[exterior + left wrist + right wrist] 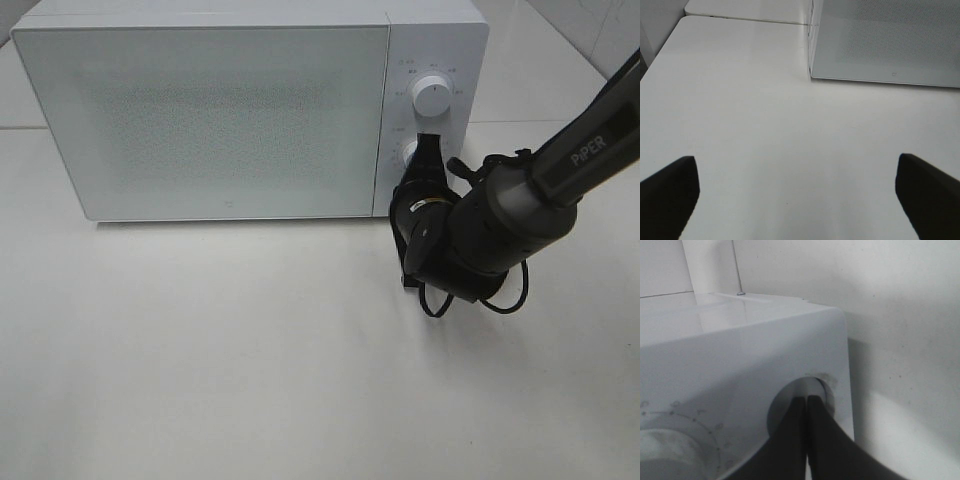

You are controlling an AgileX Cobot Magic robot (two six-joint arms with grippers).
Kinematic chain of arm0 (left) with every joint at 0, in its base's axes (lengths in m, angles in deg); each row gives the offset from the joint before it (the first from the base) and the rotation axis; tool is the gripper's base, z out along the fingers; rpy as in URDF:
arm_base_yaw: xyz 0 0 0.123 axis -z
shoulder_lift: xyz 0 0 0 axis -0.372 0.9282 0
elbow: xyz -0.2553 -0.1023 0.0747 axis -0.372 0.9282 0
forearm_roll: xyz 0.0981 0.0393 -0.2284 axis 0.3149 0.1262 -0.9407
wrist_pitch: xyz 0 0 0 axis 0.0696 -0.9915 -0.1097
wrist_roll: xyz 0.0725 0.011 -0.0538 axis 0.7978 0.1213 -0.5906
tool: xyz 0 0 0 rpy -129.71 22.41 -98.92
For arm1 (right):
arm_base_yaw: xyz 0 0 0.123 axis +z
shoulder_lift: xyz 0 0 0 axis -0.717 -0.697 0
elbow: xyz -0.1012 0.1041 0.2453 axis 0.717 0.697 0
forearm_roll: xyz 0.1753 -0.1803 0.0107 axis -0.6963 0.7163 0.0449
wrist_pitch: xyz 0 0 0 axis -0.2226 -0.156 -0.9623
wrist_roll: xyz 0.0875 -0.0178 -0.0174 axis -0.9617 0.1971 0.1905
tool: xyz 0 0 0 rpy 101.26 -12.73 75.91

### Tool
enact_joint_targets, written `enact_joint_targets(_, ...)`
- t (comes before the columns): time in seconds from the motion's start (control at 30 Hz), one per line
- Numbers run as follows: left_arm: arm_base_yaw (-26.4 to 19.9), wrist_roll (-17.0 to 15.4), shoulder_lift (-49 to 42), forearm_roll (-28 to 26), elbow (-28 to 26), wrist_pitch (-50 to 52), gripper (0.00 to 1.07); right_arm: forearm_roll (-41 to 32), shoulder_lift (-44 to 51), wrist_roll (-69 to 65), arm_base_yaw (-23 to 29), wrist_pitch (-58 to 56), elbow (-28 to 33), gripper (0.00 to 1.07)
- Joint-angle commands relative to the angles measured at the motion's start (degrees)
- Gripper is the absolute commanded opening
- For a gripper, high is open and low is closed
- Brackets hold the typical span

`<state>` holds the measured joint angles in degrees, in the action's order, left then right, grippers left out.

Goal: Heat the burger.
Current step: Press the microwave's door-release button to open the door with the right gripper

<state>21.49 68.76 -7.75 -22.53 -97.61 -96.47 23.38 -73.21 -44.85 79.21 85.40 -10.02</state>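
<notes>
Burger not visible in any view; microwave (200,110) door shut.
Left gripper (796,167) spread wide above the table (250,360), microwave corner at its 1 o'clock. High view: microwave at 11 o'clock; right gripper (427,148), fingers pressed together, tips against the lower knob (407,153) of 2, arm trailing toward 2 o'clock.

Bright diffuse light, faint soft shadows, right wrist view dimmer, blurry

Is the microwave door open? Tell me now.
No, the microwave door is shut, lying flush beside the control panel.
</notes>
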Motion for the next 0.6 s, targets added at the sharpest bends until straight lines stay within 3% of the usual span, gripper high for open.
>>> enact_joint_targets(0.03,-0.2,-0.2,-1.0,-0.5,0.2,0.5,1.0,3.8,0.6,1.2,-0.7,11.0,-3.1,0.0)
enact_joint_targets(0.6,-0.2,-0.2,-1.0,-0.5,0.2,0.5,1.0,4.0,-2.7,0.6,-1.4,19.1,-7.3,0.0)
